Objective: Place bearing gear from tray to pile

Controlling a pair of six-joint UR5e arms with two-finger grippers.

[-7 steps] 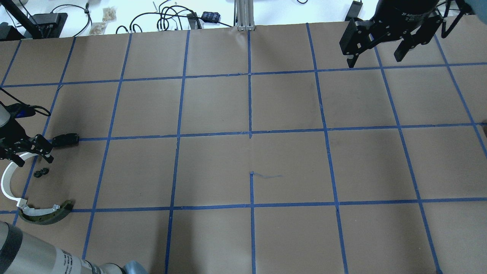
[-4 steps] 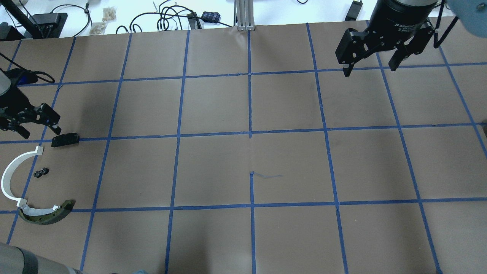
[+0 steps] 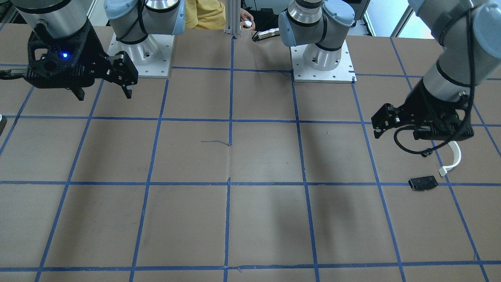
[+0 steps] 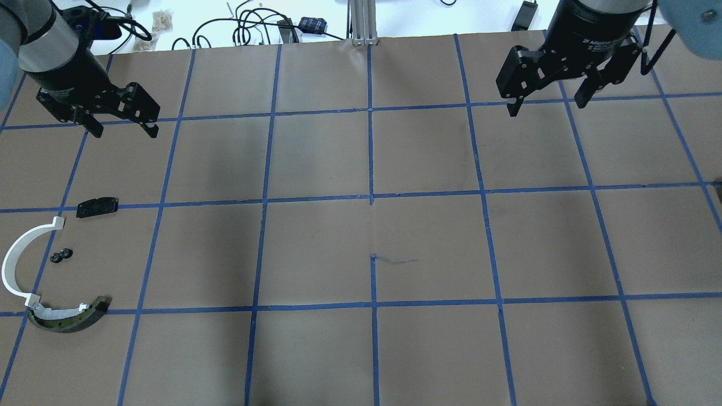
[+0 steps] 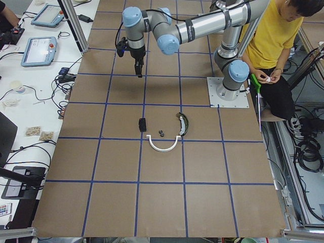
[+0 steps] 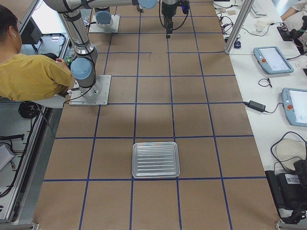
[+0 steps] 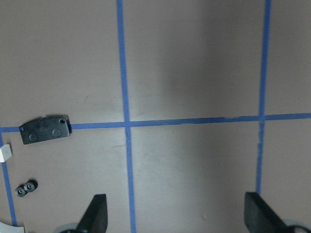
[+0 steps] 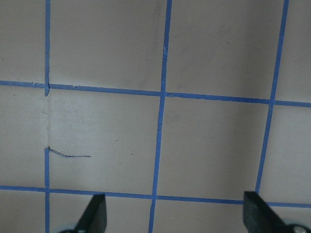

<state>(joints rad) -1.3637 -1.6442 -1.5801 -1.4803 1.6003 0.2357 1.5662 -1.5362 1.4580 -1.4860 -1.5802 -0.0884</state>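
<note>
The bearing gear [image 4: 61, 255], a small black double gear, lies on the table within the pile, between the white curved strip [image 4: 12, 261] and the flat black plate [image 4: 97, 207]. The olive-and-black curved piece [image 4: 69, 319] lies at the strip's near end. My left gripper [image 4: 124, 133] is open and empty, hanging above the table beyond the pile. Its wrist view shows the gear [image 7: 26, 188] and plate [image 7: 44, 129] at lower left. My right gripper [image 4: 545, 108] is open and empty at the far right. The silver tray [image 6: 140, 168] looks empty.
The table is brown paper with a blue tape grid. Cables and small boxes [image 4: 265, 25] lie beyond the far edge. A person in yellow [image 5: 273, 35] sits behind the robot bases. The tray stands far off on the robot's right end.
My left gripper has moved from just over the white strip's end away toward the far side and to the right, open and empty. The gear has stayed put. My right gripper shifted slightly.
</note>
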